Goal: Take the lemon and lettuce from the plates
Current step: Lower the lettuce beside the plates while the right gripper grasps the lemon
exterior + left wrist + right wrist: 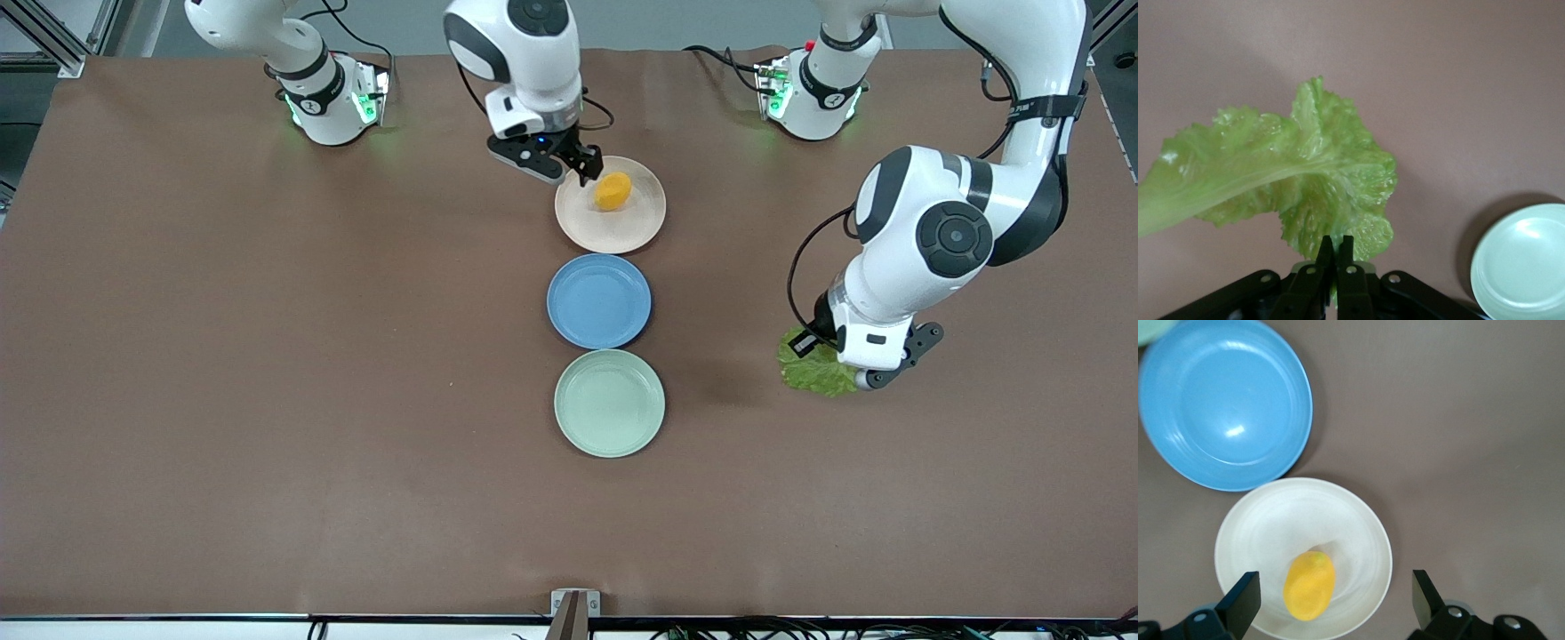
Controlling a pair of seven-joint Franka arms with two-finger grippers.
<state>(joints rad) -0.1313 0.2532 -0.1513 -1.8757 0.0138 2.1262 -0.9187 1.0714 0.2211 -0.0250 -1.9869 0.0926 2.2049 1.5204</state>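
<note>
while the left end effector [1335, 250] pinches the lettuce [1305, 180] above the brown worktop [267, 356], the right end effector [1335, 597] hangs wide open over the lemon [1309, 585] on the cream plate [1265, 533].

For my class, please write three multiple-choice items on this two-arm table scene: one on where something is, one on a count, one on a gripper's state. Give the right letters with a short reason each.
1. Where is the lemon?
A. on the beige plate
B. on the blue plate
C. on the bare table

2. How many plates are on the table?
A. two
B. three
C. four

3. What is the left gripper doing?
A. standing open over the mint green plate
B. shut on the lemon
C. shut on the lettuce

Key: 1 A, the lemon lies inside the beige rim, with the open right gripper over it. 2 B, beige, blue and mint green in a row. 3 C, the fingers pinch the leaf's edge.
</note>
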